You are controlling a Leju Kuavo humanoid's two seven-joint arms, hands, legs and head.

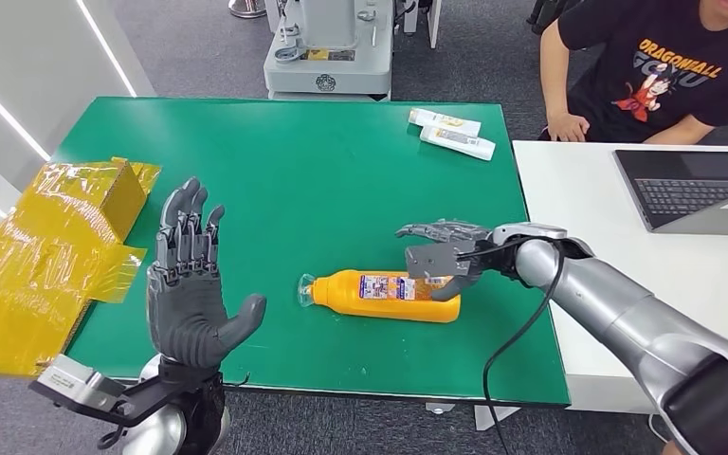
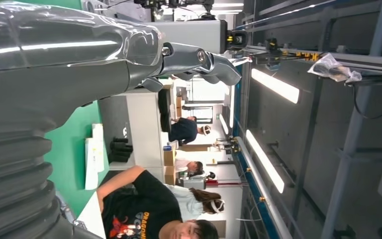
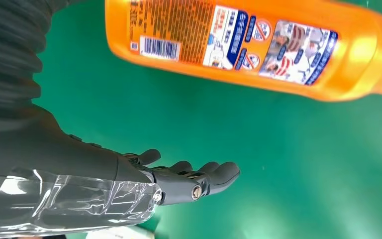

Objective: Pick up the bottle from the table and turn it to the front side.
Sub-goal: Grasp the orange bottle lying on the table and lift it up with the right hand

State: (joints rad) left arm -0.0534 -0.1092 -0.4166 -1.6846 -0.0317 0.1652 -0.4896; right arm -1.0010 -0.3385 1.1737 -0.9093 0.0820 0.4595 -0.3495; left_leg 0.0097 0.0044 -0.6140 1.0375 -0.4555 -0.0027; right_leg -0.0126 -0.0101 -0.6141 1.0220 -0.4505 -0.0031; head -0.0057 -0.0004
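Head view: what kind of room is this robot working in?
Probably an office-like robotics lab. A green-topped work table holds an orange plastic bottle lying on its side, a person sits at a white desk with an open grey laptop, and grey floor-standing equipment stands behind the table.

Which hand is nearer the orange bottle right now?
Right. The right hand hovers at the orange bottle's base end; the left hand is raised well off to its cap side.

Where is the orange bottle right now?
In the head view the orange bottle lies on its side on the green table, near the front edge, with the right hand open just above its base end.
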